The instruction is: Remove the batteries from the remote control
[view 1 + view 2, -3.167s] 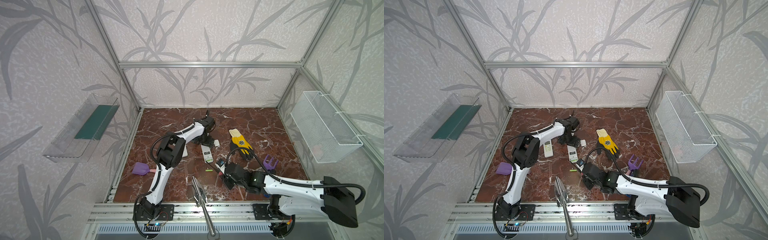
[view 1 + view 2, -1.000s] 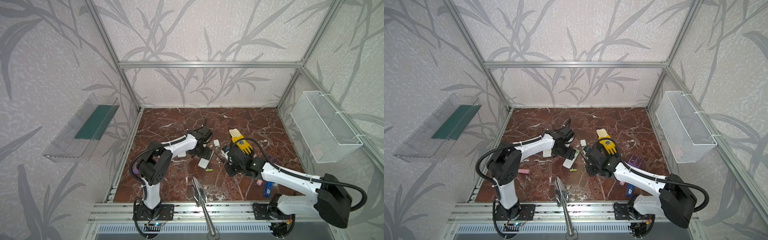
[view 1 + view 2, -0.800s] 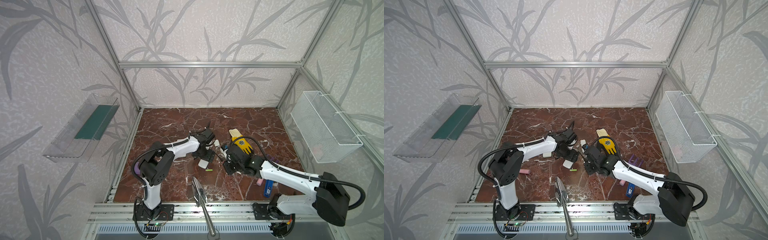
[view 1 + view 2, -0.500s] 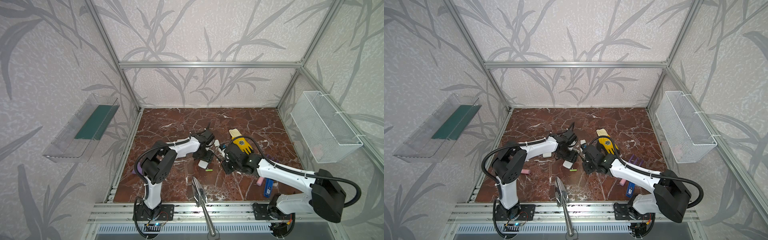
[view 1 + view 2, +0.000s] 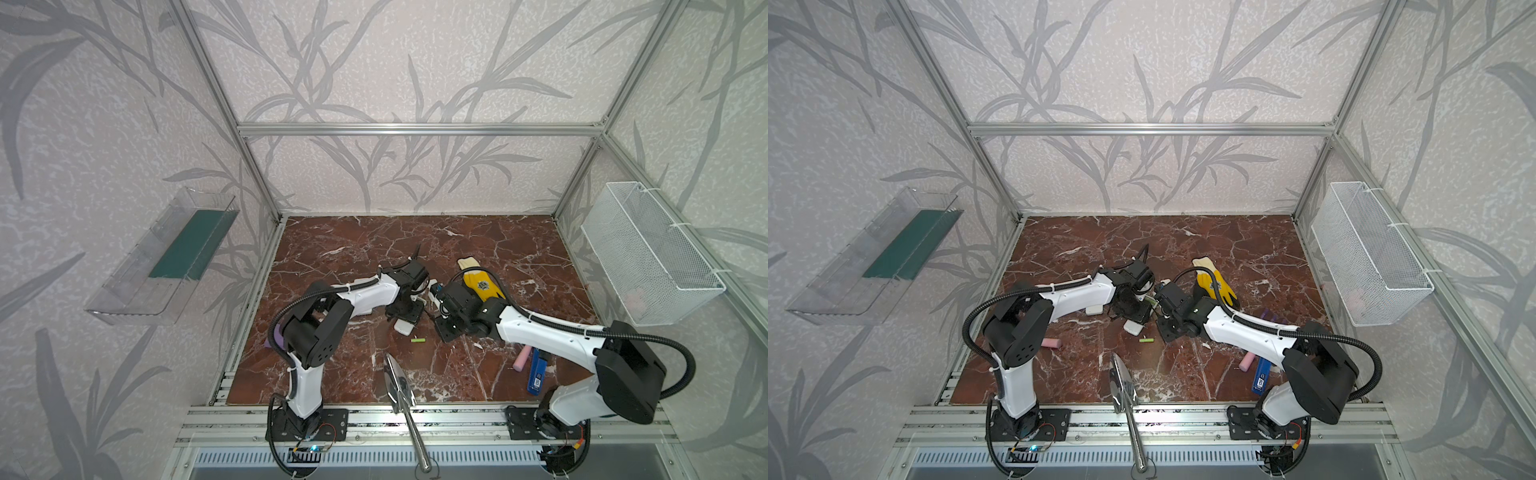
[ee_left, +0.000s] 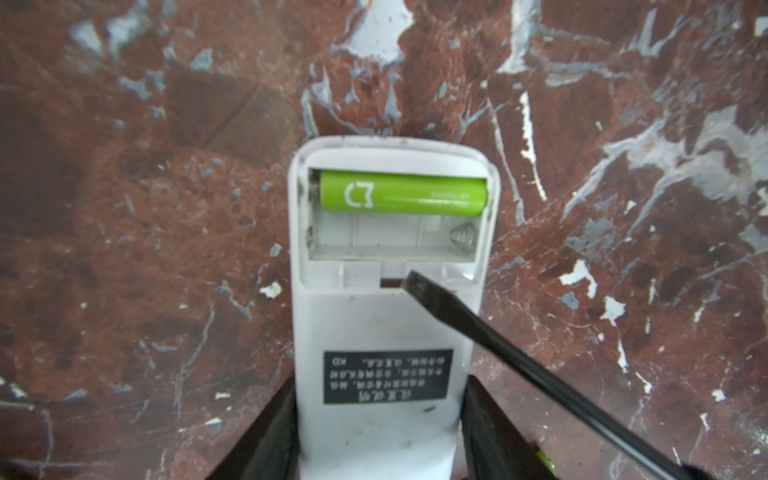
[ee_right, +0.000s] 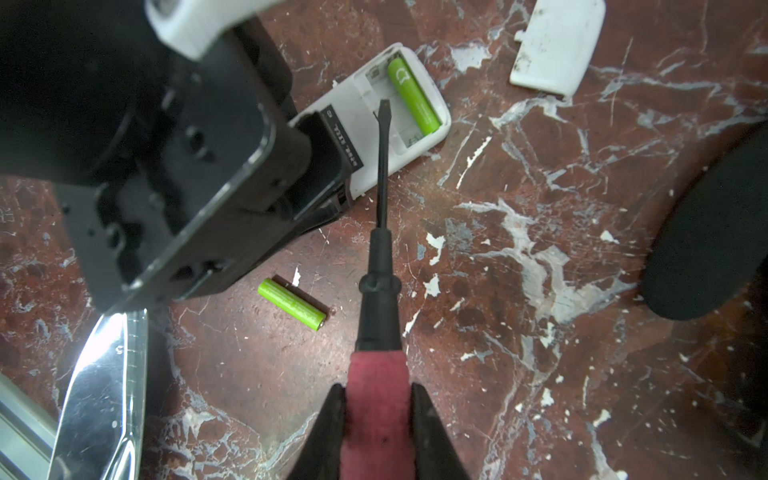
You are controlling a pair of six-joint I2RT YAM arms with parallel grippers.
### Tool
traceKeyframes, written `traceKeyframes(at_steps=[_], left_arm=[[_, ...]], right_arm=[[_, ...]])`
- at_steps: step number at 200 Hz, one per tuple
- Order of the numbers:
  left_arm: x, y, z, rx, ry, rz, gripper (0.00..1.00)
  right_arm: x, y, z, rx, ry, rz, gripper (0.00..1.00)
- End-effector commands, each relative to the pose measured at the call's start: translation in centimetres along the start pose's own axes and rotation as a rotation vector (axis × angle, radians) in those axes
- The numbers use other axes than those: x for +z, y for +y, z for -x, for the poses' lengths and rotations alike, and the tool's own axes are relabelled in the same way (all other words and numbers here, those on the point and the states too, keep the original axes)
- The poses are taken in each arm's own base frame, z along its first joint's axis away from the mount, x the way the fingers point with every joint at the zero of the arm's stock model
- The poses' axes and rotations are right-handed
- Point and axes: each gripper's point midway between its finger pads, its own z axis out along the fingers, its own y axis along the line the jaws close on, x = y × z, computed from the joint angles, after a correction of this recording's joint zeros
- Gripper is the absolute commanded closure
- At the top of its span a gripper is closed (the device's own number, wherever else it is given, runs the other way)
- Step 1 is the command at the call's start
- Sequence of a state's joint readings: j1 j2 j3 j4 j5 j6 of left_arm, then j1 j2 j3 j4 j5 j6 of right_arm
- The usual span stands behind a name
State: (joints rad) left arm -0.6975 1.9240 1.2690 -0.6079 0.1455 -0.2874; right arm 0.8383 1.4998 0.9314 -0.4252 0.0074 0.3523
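Marble table (image 5: 478, 249). Left gripper (image 6: 378, 382) jaws closing on remote (image 6: 386, 316) sides, not yet tight; best to pin it flat. Right gripper (image 7: 378, 390) clamped on screwdriver (image 7: 380, 257), blade tip at empty bay's edge. Loose battery (image 7: 291, 304) lies on table; seated battery (image 6: 403, 198) sits in end bay. Slide tip under its end, lever gently, avoid flicking.

Two high overhead views; both wrist cameras close over the remote (image 6: 376, 324).
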Motion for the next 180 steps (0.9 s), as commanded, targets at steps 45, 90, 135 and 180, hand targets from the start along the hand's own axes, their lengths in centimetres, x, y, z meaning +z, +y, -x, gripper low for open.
traceKeyframes(at_steps=[45, 90, 135, 180], left_arm=[[1.5, 0.1, -1.7, -0.01, 0.06, -0.013, 0.54], [1.8, -0.3, -2.0, 0.003, 0.076, -0.038, 0.6], [2.3, -0.5, -2.4, 0.017, 0.088, -0.058, 0.65], [2.6, -0.6, -2.7, 0.033, 0.101, -0.068, 0.68]], right_arm=[[0.7, -0.4, -0.9, 0.075, 0.083, -0.028, 1.0], [1.7, -0.3, -0.5, 0.092, 0.103, -0.041, 1.0], [2.8, -0.3, -0.2, 0.107, 0.115, -0.055, 1.0], [4.0, -0.1, -0.1, 0.12, 0.101, -0.042, 1.0]])
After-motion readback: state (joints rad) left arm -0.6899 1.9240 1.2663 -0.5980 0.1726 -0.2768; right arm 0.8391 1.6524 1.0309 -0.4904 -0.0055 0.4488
